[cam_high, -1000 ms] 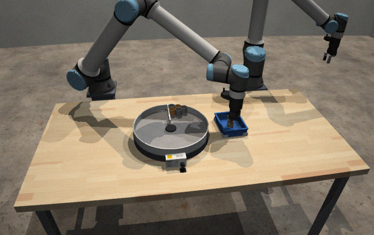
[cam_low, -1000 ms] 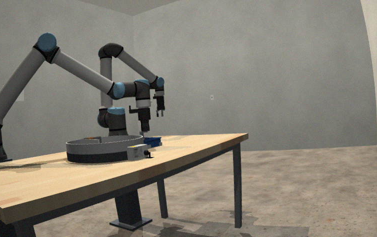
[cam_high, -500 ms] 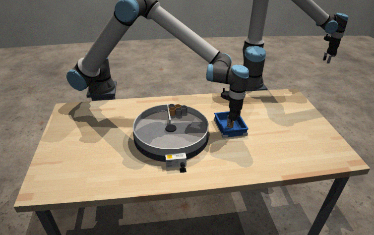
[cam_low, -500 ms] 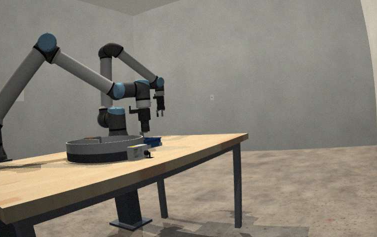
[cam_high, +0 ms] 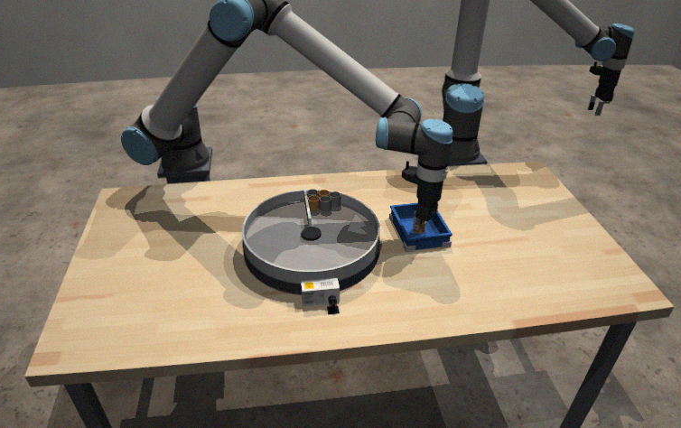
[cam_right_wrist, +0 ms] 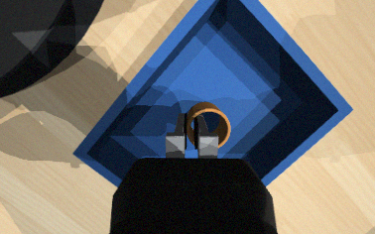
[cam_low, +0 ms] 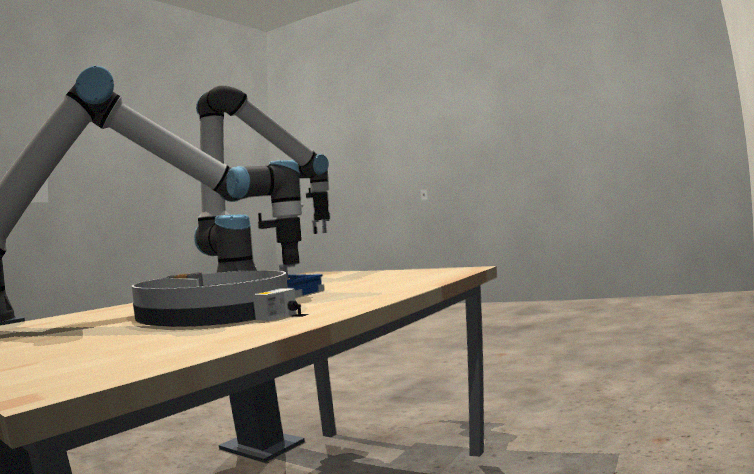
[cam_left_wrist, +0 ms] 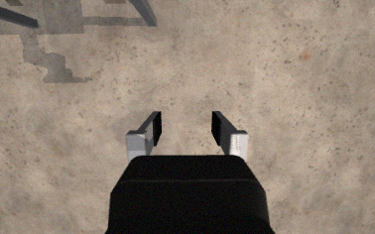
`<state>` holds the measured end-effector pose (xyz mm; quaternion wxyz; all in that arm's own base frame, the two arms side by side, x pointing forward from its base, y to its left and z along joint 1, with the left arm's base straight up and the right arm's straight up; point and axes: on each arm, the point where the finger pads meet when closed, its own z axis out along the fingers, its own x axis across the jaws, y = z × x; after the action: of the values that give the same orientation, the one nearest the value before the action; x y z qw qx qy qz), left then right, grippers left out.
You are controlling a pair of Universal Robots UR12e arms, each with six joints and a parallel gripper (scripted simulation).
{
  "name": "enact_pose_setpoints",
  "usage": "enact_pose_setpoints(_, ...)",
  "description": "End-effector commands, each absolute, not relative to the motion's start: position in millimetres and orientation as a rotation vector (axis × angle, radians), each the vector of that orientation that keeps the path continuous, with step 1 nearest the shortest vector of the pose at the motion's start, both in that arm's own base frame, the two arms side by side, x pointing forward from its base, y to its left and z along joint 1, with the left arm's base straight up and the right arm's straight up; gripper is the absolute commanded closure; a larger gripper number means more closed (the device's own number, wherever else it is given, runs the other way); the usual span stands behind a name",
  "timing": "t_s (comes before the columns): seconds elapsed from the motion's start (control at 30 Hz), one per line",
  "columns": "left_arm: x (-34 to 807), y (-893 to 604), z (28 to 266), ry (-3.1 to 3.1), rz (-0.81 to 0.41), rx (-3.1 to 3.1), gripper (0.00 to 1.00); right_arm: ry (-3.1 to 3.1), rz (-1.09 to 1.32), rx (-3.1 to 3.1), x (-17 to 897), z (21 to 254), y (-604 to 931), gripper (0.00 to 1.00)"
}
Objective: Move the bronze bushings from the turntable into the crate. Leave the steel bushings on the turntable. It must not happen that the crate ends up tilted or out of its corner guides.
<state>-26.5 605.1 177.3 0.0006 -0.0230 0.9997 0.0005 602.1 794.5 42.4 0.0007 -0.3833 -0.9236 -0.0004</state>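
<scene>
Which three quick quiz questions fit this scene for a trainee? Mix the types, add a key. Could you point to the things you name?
1. How many bronze bushings [cam_high: 313,203] [cam_low: 179,276] stand on the turntable [cam_high: 311,274] [cam_low: 191,294] [cam_right_wrist: 30,50]?
2. True or false: the left gripper [cam_high: 596,104] [cam_low: 319,226] [cam_left_wrist: 187,121] is shut on a steel bushing.
3. The right gripper [cam_high: 418,223] [cam_low: 285,269] [cam_right_wrist: 189,124] grips its bushing [cam_high: 420,228] [cam_right_wrist: 223,134] by the: A) wall B) full outside width

Key: 1. two; 2. false; 3. A

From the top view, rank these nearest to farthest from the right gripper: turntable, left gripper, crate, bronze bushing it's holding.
1. Bronze bushing: in its grip.
2. Crate: directly below.
3. Turntable: picture-left of the crate.
4. Left gripper: far upper right, beyond the table.
</scene>
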Motion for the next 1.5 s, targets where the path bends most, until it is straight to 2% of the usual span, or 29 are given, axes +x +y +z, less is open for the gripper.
enact_pose_setpoints(0.0, -28.4, 603.4, 177.0, 3.141, 0.0, -0.074, 0.0, -2.901, -0.001, -1.203, 600.9, 41.7, 794.9, 1.0)
enact_pose_setpoints(1.0, -28.4, 603.4, 177.0, 3.141, 0.0, -0.074, 0.0, -2.901, -0.001, -1.203, 600.9, 41.7, 794.9, 1.0)
enact_pose_setpoints(1.03, -28.4, 603.4, 177.0, 3.141, 0.0, -0.074, 0.0, -2.901, -0.001, -1.203, 600.9, 41.7, 794.9, 0.62)
enact_pose_setpoints(1.47, -28.4, 603.4, 177.0, 3.141, 0.0, -0.074, 0.0, -2.901, -0.001, -1.203, 600.9, 41.7, 794.9, 0.62)
